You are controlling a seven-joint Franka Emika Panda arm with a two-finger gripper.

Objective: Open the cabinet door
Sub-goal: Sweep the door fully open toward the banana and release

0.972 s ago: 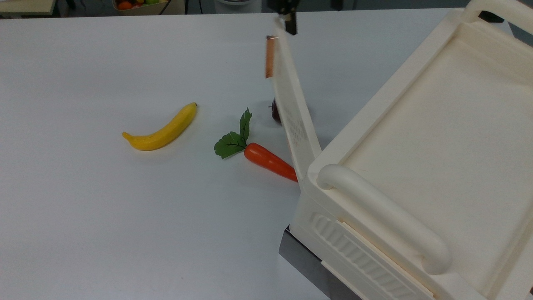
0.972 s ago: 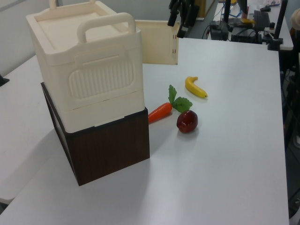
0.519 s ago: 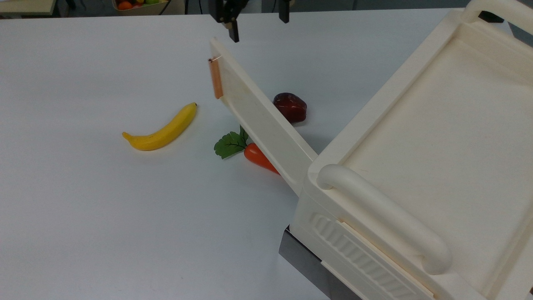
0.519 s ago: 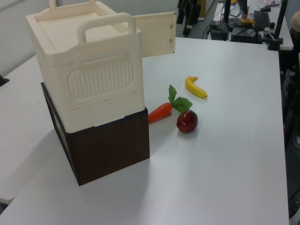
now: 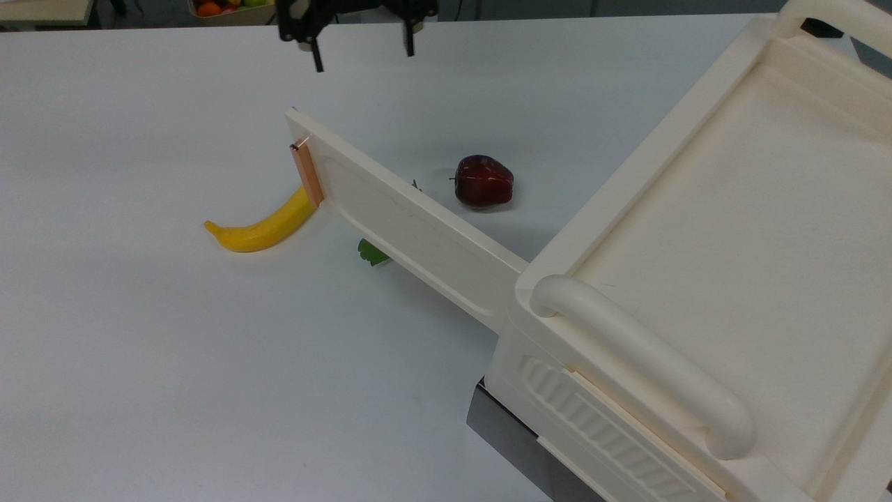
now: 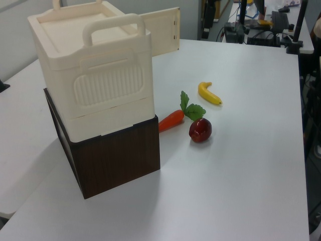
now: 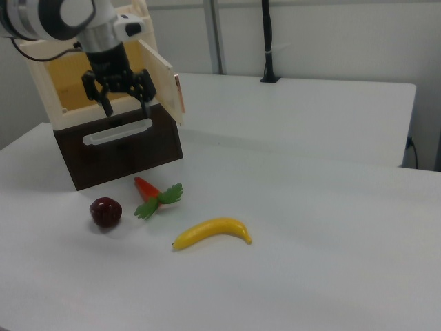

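Observation:
The cream cabinet (image 5: 704, 279) stands on a dark brown base (image 7: 117, 148). Its cabinet door (image 5: 404, 223) is swung wide out from the front corner, the copper strip (image 5: 306, 174) on its free end reaching over the banana in the top view. In the right view the door (image 7: 164, 79) stands ajar and the yellowish inside (image 7: 76, 76) shows. My gripper (image 5: 362, 52) hangs open above the table beyond the door's free end, touching nothing. The right view puts the gripper (image 7: 126, 100) in front of the opening, left of the door. The door (image 6: 163, 37) juts out behind the cabinet (image 6: 95, 75) in the left view.
A banana (image 5: 261, 226), a dark red apple (image 5: 484, 181) and a carrot (image 7: 148, 189) with green leaves (image 5: 373, 252) lie on the white table (image 5: 174, 362) near the door. The carrot sits under the door in the top view. Stands and cables crowd the far table edge (image 6: 261, 25).
The door has swung further open, toward the top view's left, now covering most of the carrot. My gripper has moved left along the far edge and stands clear of the door.

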